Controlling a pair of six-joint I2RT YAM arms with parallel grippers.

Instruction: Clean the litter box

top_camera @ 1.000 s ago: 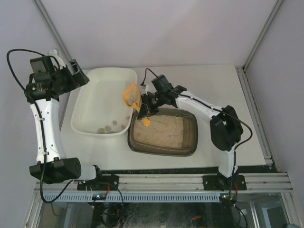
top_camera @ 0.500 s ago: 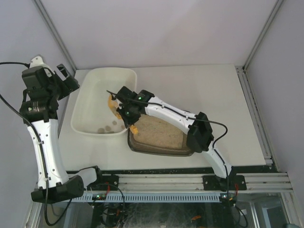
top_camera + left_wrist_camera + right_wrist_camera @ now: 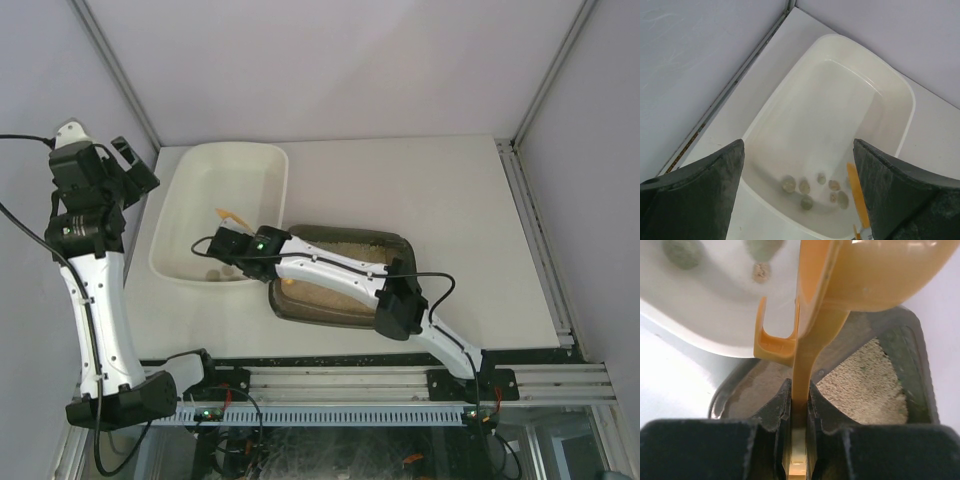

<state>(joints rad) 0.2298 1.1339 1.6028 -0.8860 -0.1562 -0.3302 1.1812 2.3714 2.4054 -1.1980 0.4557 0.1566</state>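
Above the table [image 3: 450, 190], right gripper [image 3: 799, 390], clamping the scoop [image 3: 875, 275], has swung from litter box [image 3: 400, 250] to tub [image 3: 215, 175], likely dumping; left gripper [image 3: 800, 165] gapes.

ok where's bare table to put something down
Widest free patch: white tabletop behind and right of the dark olive-brown plastic litter tray, to the right rail. A narrower strip in front of the cream-white rectangular plastic tub. Crowded where tub and tray meet, under the right arm and yellow plastic scoop.
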